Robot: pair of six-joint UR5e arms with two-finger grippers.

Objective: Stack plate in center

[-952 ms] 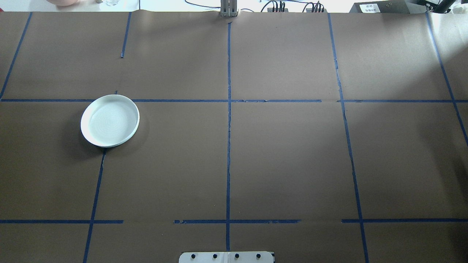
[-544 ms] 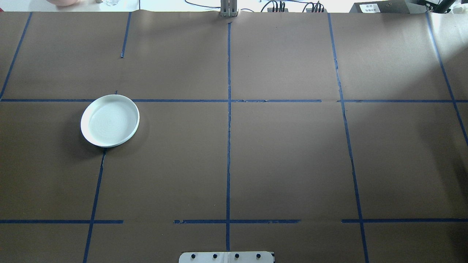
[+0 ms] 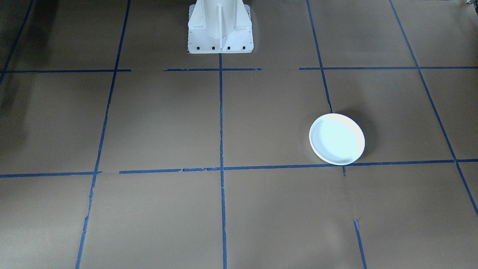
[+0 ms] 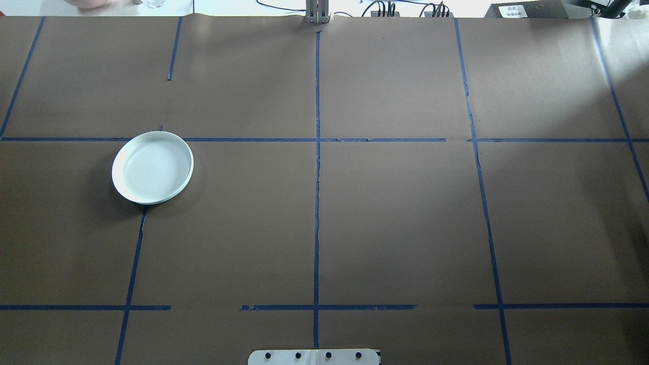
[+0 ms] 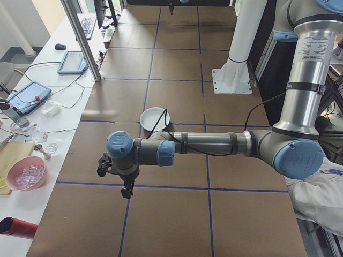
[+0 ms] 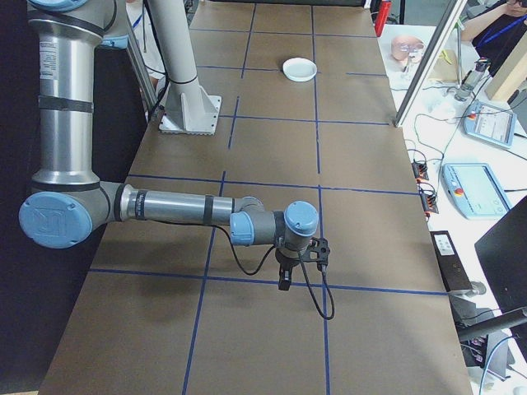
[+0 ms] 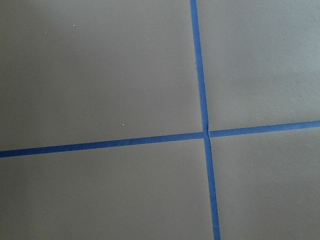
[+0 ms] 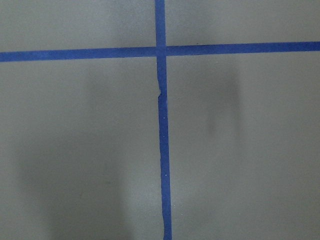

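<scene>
Your plate (image 4: 152,168) looks stiff, glazed, slippery and breakable; pinch its raised rim. Both your hands are empty: left hand (image 5: 127,191), right hand (image 6: 284,282).

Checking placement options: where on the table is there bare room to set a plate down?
Nearly everywhere. The squares along the middle tape line are bare paper. The only occupied spot is the plate on the robot's left, touching a tape crossing.

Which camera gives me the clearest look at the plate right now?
Overhead exterior: the plate is large, unobstructed, rim visible. Front-facing shows it washed out by glare. Both side views show it small. Neither wrist view shows it.
</scene>
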